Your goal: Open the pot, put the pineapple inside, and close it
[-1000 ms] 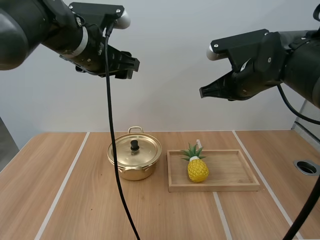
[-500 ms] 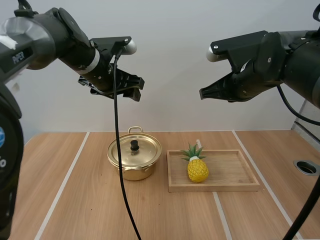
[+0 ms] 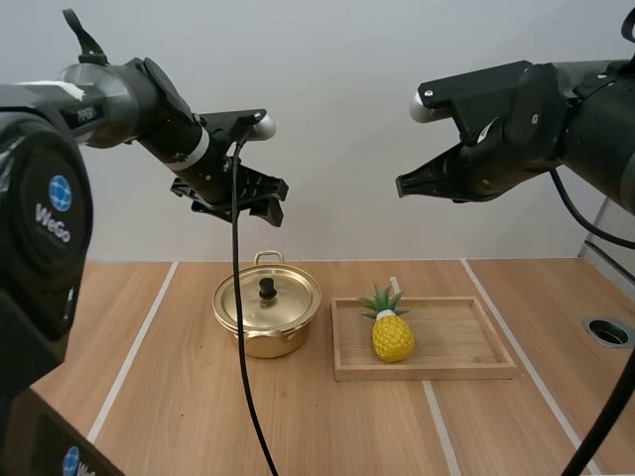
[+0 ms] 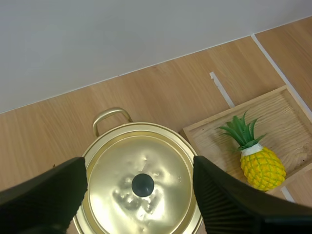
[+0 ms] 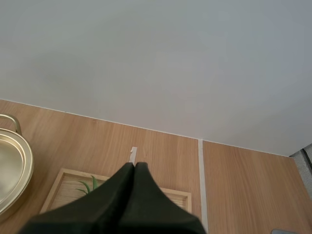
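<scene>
The left pincer (image 3: 248,204) is held open, high above the lidded pot (image 3: 264,333) near the far edge of the desk (image 3: 149,397). The right pincer (image 3: 401,185) is closed on nothing. The pineapple (image 3: 393,336) is found in the wooden tray (image 3: 466,343), just beside the pot.

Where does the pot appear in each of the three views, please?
High view: the pot sits just left of the wooden tray.
Left wrist view: the pot lies under the open left gripper, wooden tray beside it.
Right wrist view: the pot shows its rim beside the wooden tray.
Shared landmark: the wooden tray.
</scene>
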Controlling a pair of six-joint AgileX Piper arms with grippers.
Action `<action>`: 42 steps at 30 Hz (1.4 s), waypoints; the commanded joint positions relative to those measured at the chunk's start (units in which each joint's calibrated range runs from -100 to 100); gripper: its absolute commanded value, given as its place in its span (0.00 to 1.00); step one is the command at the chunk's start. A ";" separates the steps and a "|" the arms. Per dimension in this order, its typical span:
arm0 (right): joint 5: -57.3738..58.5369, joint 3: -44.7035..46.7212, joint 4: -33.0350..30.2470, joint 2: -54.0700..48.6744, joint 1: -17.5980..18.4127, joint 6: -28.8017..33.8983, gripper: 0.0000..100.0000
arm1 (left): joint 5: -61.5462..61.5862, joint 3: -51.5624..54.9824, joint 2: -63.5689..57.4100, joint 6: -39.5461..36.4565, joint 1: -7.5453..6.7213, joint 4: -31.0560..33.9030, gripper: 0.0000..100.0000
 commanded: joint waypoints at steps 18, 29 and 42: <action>4.89 -0.35 1.41 -0.55 -0.20 -0.31 0.00 | -8.12 11.10 5.95 6.29 -0.10 -1.79 1.00; 5.86 -0.35 1.99 -0.55 -0.20 -0.31 0.00 | -8.53 12.80 7.61 8.32 -1.48 -3.64 1.00; 6.94 -0.35 1.99 -0.55 -0.20 -0.31 0.00 | -12.44 13.12 9.02 8.06 -1.94 -2.28 1.00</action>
